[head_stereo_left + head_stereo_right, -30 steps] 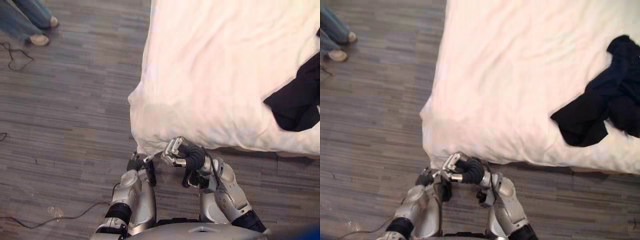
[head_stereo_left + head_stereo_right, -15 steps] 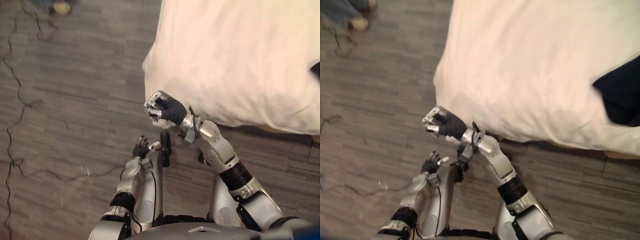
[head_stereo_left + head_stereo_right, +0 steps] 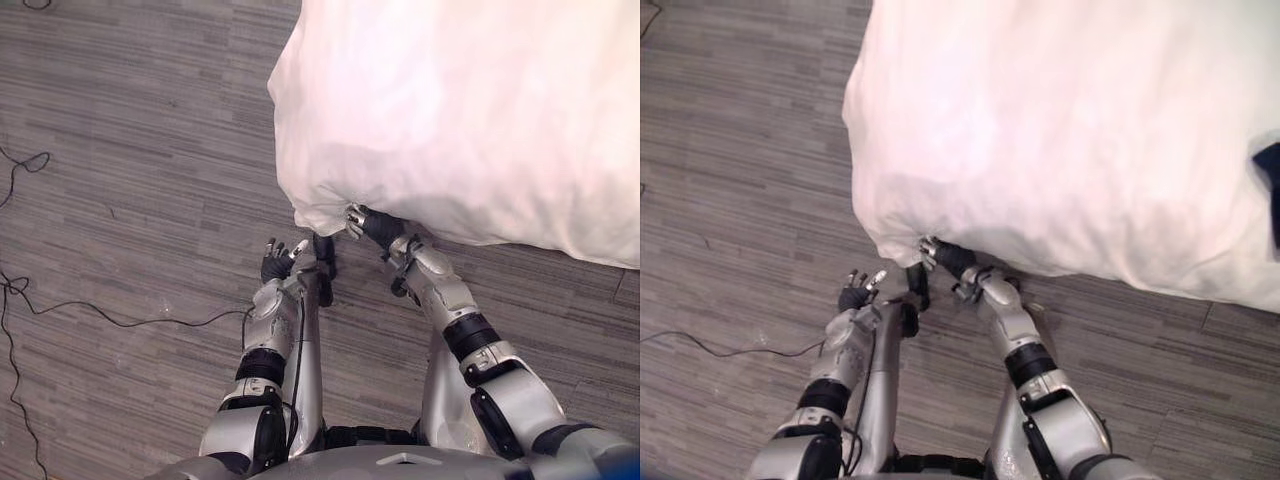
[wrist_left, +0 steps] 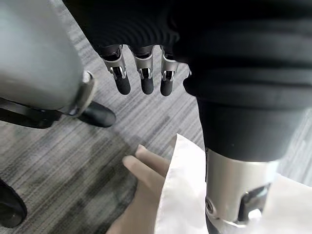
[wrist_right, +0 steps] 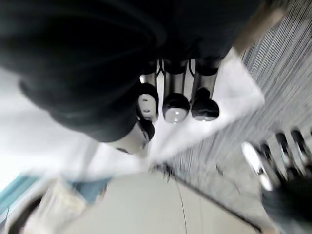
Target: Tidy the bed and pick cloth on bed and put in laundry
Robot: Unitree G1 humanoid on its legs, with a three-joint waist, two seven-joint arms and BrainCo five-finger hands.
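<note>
The bed's white duvet (image 3: 460,110) covers the upper right, and its near left corner (image 3: 305,205) hangs over the floor. My right hand (image 3: 372,226) is up against the duvet's front edge, just right of that corner. In the right wrist view its fingers (image 5: 175,105) are curled with the thumb close by, on the white fabric. A sliver of dark cloth (image 3: 1270,170) lies on the bed at the far right edge. My left hand (image 3: 276,266) hovers low over the floor just left of the corner, its fingers (image 4: 142,80) straight and holding nothing.
Grey plank floor (image 3: 120,150) stretches to the left of and in front of the bed. The duvet's lower edge (image 3: 520,240) runs to the right along the bed's side.
The camera has swung, so the person's shoes have left the view and the dark cloth is almost out of view. My right hand has dropped from beside the corner to the outside of its hanging edge.
</note>
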